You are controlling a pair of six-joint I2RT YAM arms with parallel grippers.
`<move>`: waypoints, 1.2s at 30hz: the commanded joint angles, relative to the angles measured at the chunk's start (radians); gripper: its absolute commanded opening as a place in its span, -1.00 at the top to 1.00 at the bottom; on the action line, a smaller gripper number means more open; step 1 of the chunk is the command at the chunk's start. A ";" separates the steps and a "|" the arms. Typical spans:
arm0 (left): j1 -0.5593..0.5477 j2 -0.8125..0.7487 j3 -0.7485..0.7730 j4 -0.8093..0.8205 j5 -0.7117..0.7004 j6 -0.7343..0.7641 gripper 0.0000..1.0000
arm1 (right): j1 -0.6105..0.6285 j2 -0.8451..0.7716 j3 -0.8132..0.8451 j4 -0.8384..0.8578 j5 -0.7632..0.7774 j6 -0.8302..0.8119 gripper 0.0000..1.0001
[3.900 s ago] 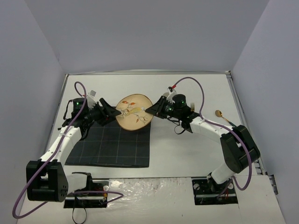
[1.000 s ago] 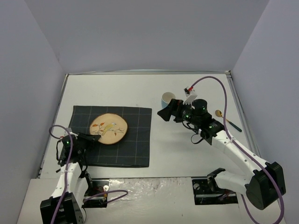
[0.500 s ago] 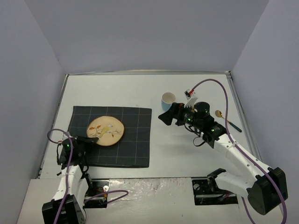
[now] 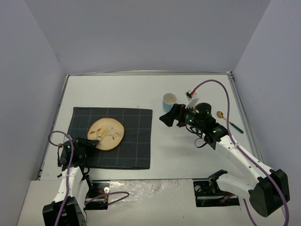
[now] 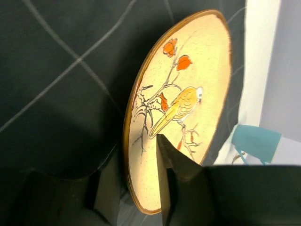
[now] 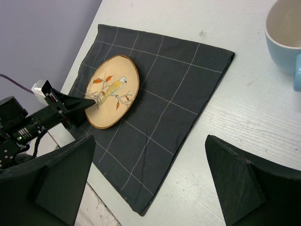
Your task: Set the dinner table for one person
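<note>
We see the white dinner table (image 4: 181,153) spreading under everything. Toward its 8 o'clock a bird-painted plate (image 4: 107,133) lies on a dark checked placemat (image 4: 134,146). The left gripper (image 5: 136,146) straddles the plate's 8 o'clock rim, its fingers only slightly parted; we cannot tell whether they pinch it. The right gripper (image 6: 149,141) hovers toward 2 o'clock, spread wide and empty, near a blue cup (image 4: 169,100). A spoon (image 4: 220,114) lies at 3 o'clock.

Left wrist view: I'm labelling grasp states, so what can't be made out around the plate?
- Left wrist: left gripper straddles the plate rim; fingers hide whether they touch it.
- Left wrist: cup mostly behind the gripper body.
- Top external: spoon too small for detail.
</note>
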 commanded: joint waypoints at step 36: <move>-0.120 0.219 0.888 -0.754 -0.341 0.716 -0.94 | -0.003 0.287 0.223 -0.062 0.453 -0.339 -0.91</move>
